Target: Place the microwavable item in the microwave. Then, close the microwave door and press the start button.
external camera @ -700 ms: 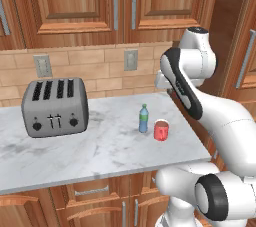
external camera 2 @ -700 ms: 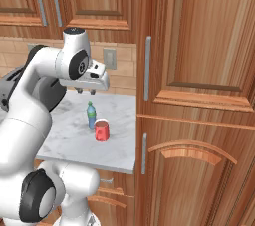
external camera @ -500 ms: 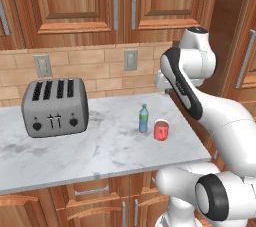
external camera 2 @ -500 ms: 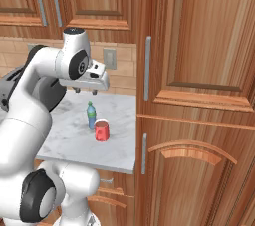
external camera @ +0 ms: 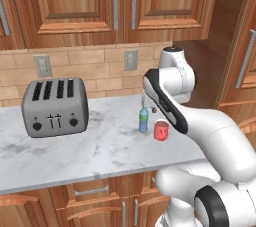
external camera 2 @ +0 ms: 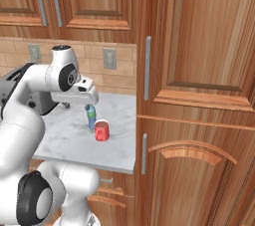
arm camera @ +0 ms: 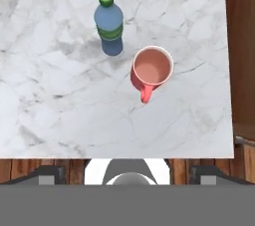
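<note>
the red cup [arm camera: 152,70] is standing upright on the marble worktop [arm camera: 60,105], near the right-hand end by the tall wooden cabinet [external camera 2: 199,95]. seen from above, it is showing a pale rim and a small handle sticking out to one side. just beside it, not touching, a slim blue bottle [arm camera: 109,23] with a green cap is standing, a little nearer the brick wall. over on the left of the worktop a silver four-slot toaster [external camera: 55,106] is sitting well apart from both.

the white arm is reaching out over the worktop, and the fingers [external camera 2: 90,106] are hanging above the bottle and cup with air between. they are spread wide and gripping nothing. the hand is pointing down, so the cup and bottle are lying right beneath it.
</note>
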